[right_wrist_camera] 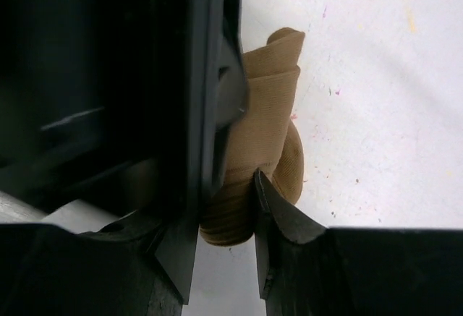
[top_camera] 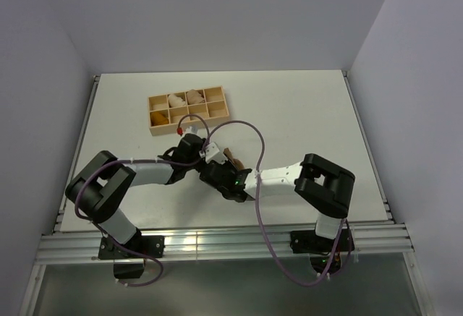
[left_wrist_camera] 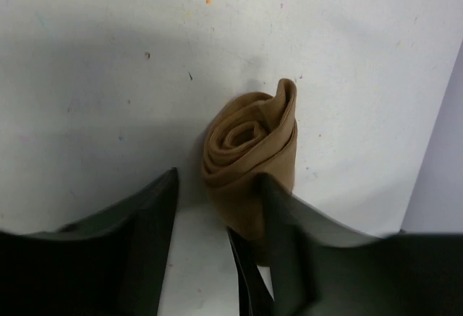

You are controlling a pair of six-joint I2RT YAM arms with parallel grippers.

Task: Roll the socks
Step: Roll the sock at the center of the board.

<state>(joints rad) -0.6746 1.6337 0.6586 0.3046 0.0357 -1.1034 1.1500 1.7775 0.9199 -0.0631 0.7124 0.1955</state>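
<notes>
Although the rolled sock (left_wrist_camera: pixel 249 142) shows, dark jaws hide its lower part.

No writing, label, brand or number could be read in any of the three views. Nothing shown carried legible marks.

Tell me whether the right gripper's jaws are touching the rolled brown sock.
Touching. The right wrist view shows the rolled sock wedged between the jaws of the right gripper, fabric against both, no gap.
</notes>
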